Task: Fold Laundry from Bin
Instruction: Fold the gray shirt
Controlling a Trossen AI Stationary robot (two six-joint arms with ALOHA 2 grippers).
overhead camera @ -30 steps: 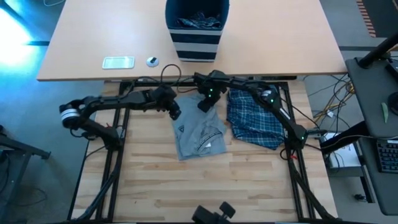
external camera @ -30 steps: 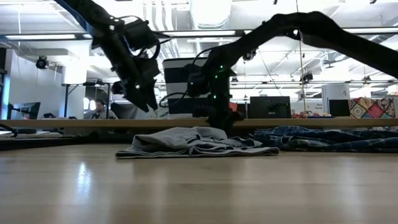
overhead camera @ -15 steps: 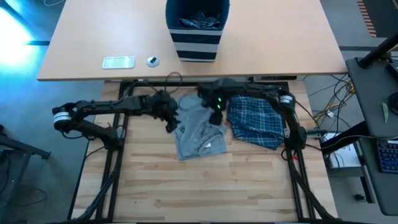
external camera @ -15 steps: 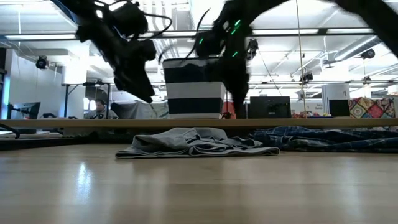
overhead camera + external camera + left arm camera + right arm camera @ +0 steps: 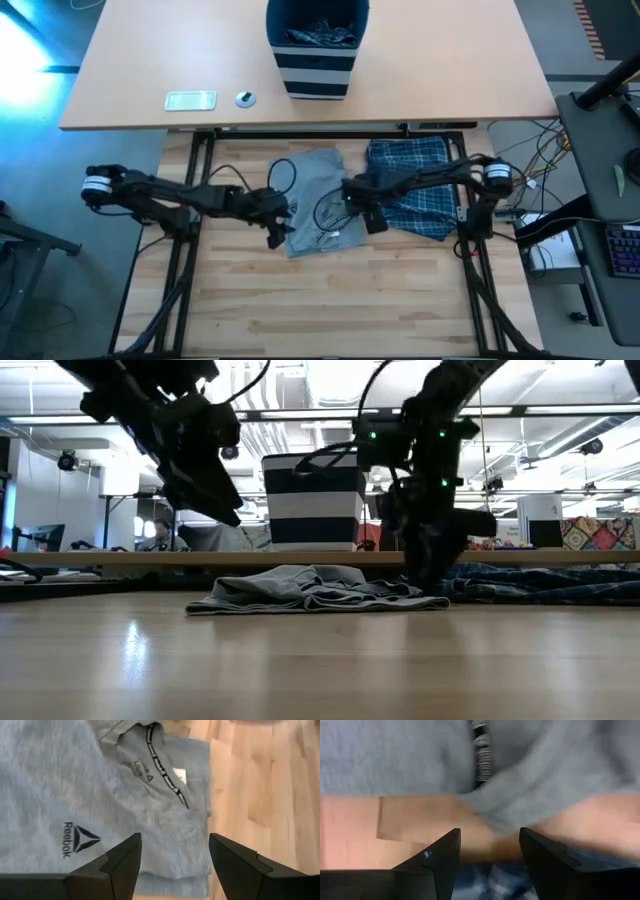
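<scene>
Grey cloth is seen at the centre of the high view: one grey T-shirt [image 5: 318,200], roughly folded, is laid on the pale wood table [image 5: 330,300] with dark cable loops across it. One plaid garment [image 5: 415,195], blue and white, is spread just to its right, their edges close. At top centre, one navy bin [image 5: 316,62] with pale stripes is stood on the lighter desk [image 5: 120,60], and more laundry is heaped inside it. Two small items are spotted left of the bin: a flat pale object [image 5: 190,100] and a round one [image 5: 245,98]. The left gripper [image 5: 276,224] is held at the shirt's lower left edge; the right gripper [image 5: 368,214] is held over the strip between the shirt and the plaid.

Down at the low view, the shirt [image 5: 315,590] is shown as a rumpled low mound, the plaid [image 5: 545,584] as a flat band at right, the bin [image 5: 313,502] behind them. Both grippers are hung above the cloth, left gripper [image 5: 222,510] higher, right gripper [image 5: 430,575] lower; the bin's contents are hidden here.

Over to the left wrist view: a Reebok logo and printed neck tape are revealed on the shirt [image 5: 100,795], and the fingers [image 5: 117,865] are parted, nothing gripped.

In the right wrist view, the fingers [image 5: 442,857] are likewise spread and empty over bare wood, the grey hem [image 5: 530,785] beyond, plaid [image 5: 485,887] between them.
</scene>
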